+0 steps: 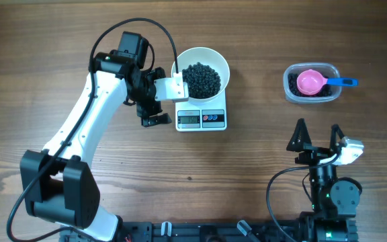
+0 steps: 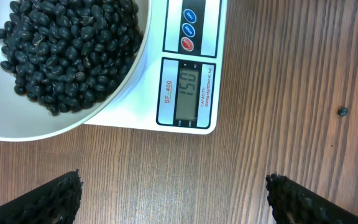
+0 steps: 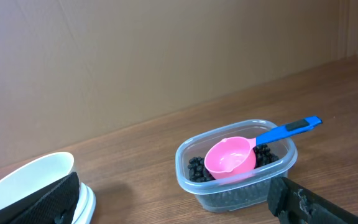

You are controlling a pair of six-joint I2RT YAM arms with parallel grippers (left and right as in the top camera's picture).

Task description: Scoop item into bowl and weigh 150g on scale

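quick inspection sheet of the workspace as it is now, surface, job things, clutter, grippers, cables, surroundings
surface: wooden table; one stray bean on the wood near the scale
job's things: white bowl holding black beans sits on the scale; display reads 150
clutter: clear tub with some beans left and the pink scoop resting in it
grippers: left gripper open, empty, by the scale's left side; right gripper open, empty, apart from the tub
cables: black cable looped over the left arm
surroundings: plain brown wall behind the table
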